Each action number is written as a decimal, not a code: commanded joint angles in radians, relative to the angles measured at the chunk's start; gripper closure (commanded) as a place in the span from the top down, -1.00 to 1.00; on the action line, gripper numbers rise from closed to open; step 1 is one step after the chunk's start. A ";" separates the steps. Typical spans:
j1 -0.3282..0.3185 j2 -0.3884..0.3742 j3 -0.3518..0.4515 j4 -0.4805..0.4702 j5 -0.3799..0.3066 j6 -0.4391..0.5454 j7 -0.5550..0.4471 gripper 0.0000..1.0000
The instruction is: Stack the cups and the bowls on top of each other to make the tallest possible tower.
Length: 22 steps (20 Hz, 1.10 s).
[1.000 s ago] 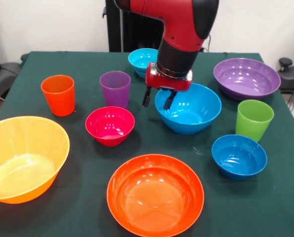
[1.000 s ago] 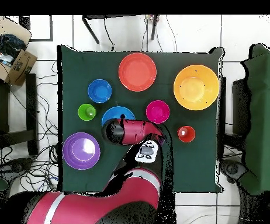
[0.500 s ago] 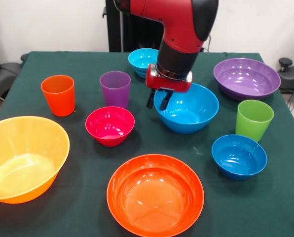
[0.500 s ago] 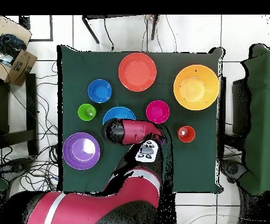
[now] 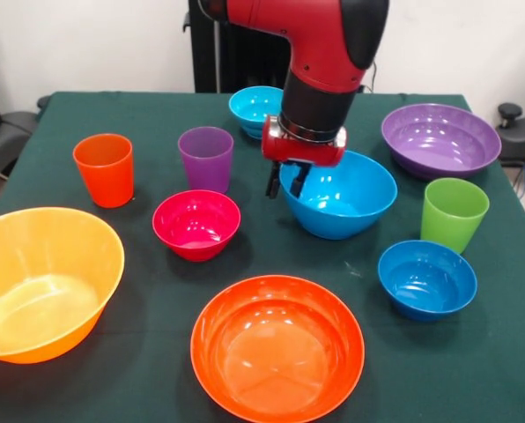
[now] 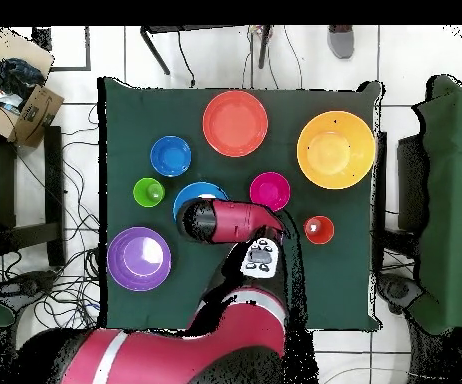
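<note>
Orange-red glossy plastic bowl (image 5: 277,348), large and round, sits nearest the front edge, upright and empty; the broad yellow-orange plastic bowl (image 5: 40,282) lies beside it, likewise empty, so no tower exists yet. Mid-table: small magenta bowl (image 5: 196,224), dark blue small bowl (image 5: 426,278), lime green tapered tumbler (image 5: 454,214). Behind these, the large sky-blue plastic bowl (image 5: 340,195) sits directly under the wrist. The gripper (image 5: 284,183) straddles its rim on the side facing the purple tumbler (image 5: 206,159): one finger outside the wall, one inside, still closing on it. Judgement: rim grasp in progress; the bowl must travel toward the yellow-orange base. Orange tumbler (image 5: 104,169), cyan small bowl (image 5: 254,106), purple large bowl (image 5: 440,139) stand farther back, untouched.
</note>
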 commanded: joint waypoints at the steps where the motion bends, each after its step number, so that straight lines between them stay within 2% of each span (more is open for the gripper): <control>1: -0.055 -0.039 0.185 -0.017 0.044 0.078 0.083 -1.00; 6: -0.024 -0.035 0.147 -0.074 0.032 0.144 0.090 -1.00; 9: -0.031 -0.043 0.152 -0.097 0.035 0.193 0.078 -1.00; 13: -0.050 -0.070 0.175 -0.131 0.055 0.321 0.061 -1.00; 19: -0.068 -0.054 0.178 -0.167 0.023 0.322 0.024 -1.00; 22: -0.083 -0.054 0.179 -0.207 0.009 0.373 -0.005 -1.00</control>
